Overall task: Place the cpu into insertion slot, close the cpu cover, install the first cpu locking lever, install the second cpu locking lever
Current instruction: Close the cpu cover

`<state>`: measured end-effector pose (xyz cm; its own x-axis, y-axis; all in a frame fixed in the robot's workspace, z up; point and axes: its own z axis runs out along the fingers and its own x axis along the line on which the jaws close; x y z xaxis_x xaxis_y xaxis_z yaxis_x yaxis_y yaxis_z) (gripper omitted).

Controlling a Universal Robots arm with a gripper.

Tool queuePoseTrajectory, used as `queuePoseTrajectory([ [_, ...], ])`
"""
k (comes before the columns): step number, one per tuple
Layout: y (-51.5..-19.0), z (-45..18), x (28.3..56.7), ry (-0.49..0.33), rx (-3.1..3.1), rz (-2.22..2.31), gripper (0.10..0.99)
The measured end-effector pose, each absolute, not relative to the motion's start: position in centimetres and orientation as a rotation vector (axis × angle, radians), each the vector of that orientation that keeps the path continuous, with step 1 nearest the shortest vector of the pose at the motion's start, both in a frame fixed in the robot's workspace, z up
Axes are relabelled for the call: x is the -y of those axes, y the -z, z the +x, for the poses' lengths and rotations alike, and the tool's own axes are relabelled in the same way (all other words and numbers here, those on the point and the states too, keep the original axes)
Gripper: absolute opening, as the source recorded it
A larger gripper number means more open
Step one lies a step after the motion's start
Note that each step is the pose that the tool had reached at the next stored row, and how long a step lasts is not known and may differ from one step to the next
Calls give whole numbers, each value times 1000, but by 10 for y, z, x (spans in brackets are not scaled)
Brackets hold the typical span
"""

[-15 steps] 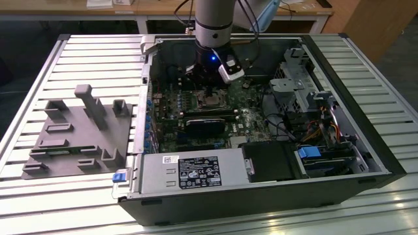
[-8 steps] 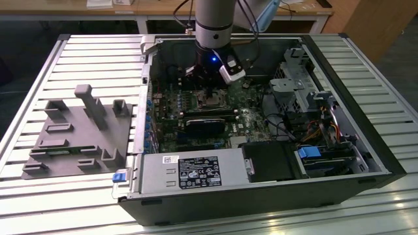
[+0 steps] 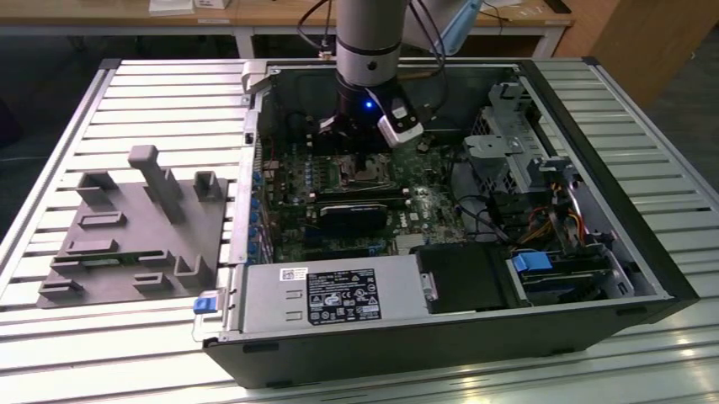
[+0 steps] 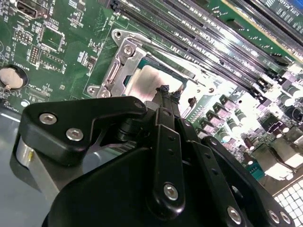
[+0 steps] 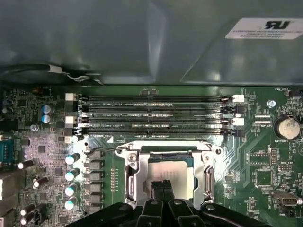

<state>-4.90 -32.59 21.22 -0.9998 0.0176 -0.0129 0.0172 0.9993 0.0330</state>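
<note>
Claw [image 5: 163, 185], tips together, seemingly touches cpu [image 5: 182, 172] inside cpu cover [image 5: 135, 172] edges.

Silver-grey cpu [image 5: 179, 168], silvery cpu cover [image 5: 134, 173], green board [image 5: 248, 147], black tool [image 5: 162, 183].

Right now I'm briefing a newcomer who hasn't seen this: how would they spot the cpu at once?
Inside the open computer case, find the green motherboard and its four black memory slots. Beside them lies a silvery square frame, the cpu cover; the cpu is the flat dull-silver square in its cut-out, under the fingers. No neighbour is so smooth and plain.
</note>
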Motion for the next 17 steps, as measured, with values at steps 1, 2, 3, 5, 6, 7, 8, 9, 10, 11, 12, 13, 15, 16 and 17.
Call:
queuePoseTrajectory([
  [1,-212,-50,326,-51,-3128,27,102],
  [2,-212,-52,326,-51,-3128,27,102],
  [3,-212,-53,326,-51,-3128,27,102],
  [5,-212,-57,326,-51,-3128,27,102],
  [6,-212,-58,326,-52,-3128,27,102],
  [7,-212,-59,326,-52,-3128,27,102],
  [8,-212,-60,326,-52,-3128,27,102],
  [9,-212,-61,326,-52,-3128,27,102],
  [10,-211,-62,326,-51,-3128,27,102],
  [11,-211,-62,326,-51,-3128,27,102],
  [12,-210,-63,326,-51,-3128,27,102],
  [13,-209,-64,326,-51,-3128,27,102],
  [15,-209,-66,326,-51,-3128,27,102],
  [16,-208,-66,326,-52,-3128,27,102],
  [17,-208,-67,326,-52,-3128,27,102],
])
